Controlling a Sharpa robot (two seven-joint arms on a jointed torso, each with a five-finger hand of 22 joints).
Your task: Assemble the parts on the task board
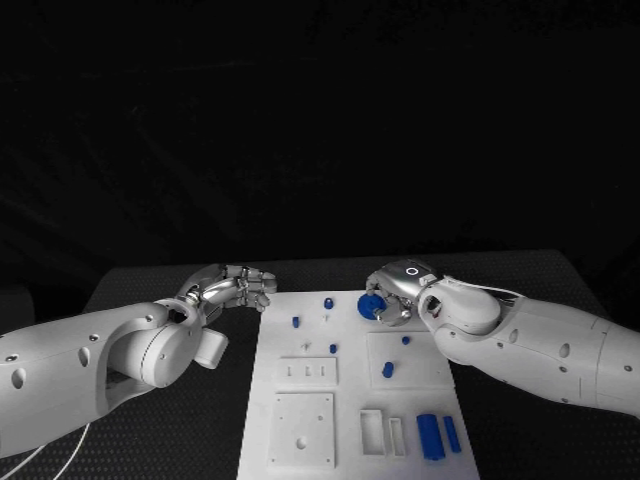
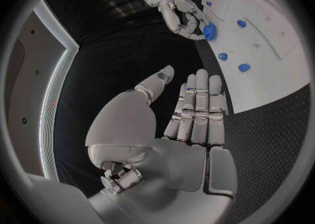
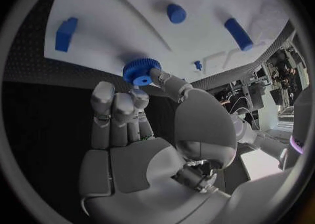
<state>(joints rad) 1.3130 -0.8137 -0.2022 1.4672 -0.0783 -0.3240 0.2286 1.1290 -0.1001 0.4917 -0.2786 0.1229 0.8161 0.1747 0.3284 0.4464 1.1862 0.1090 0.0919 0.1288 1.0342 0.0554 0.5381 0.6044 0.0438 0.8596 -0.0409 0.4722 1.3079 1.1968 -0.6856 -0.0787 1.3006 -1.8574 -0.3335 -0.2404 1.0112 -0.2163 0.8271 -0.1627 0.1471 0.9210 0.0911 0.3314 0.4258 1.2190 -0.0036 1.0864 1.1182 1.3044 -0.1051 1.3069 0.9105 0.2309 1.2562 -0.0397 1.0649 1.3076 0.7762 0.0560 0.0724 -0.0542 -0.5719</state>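
The white task board lies in the middle of the black table. My right hand is over the board's far edge and pinches a blue toothed gear between thumb and fingers; the right wrist view shows the gear right at the board's edge. My left hand hovers over the table just left of the board's far left corner. In the left wrist view its fingers are stretched out and hold nothing. Small blue pegs stand on the board near both hands.
More blue pegs stand mid-board. Two long blue bars lie at its near right. White blocks sit at its near left. Black table mat surrounds the board.
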